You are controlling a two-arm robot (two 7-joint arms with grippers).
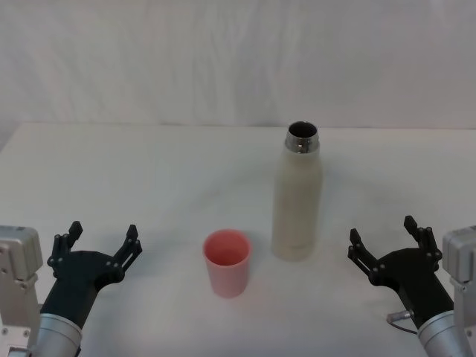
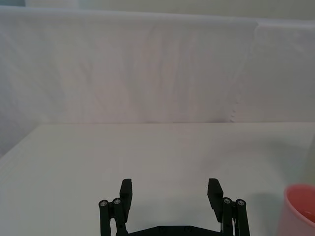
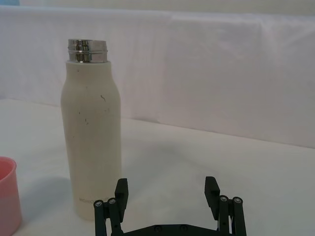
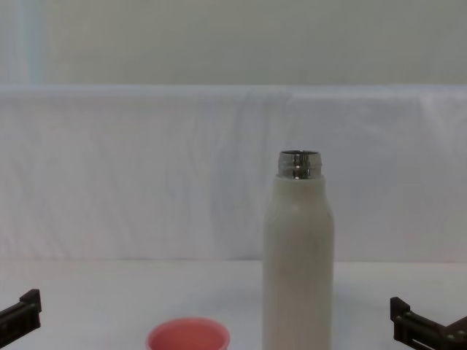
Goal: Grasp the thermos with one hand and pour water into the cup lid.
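Observation:
The cream-white thermos (image 1: 297, 199) stands upright and uncapped on the white table, its steel neck open at the top; it also shows as the thermos (image 3: 92, 137) and the thermos (image 4: 298, 255). The pink cup lid (image 1: 227, 262) stands upright just left of and nearer than it, seen too as the cup lid (image 2: 299, 210), the cup lid (image 3: 8, 194) and the cup lid (image 4: 188, 336). My left gripper (image 1: 104, 238) rests open at the near left, apart from the cup lid. My right gripper (image 1: 382, 236) is open at the near right, a short way from the thermos. Both hold nothing.
A white table (image 1: 149, 171) runs back to a white cloth backdrop (image 1: 223, 59). Bare tabletop lies between each gripper and the two objects, and behind them.

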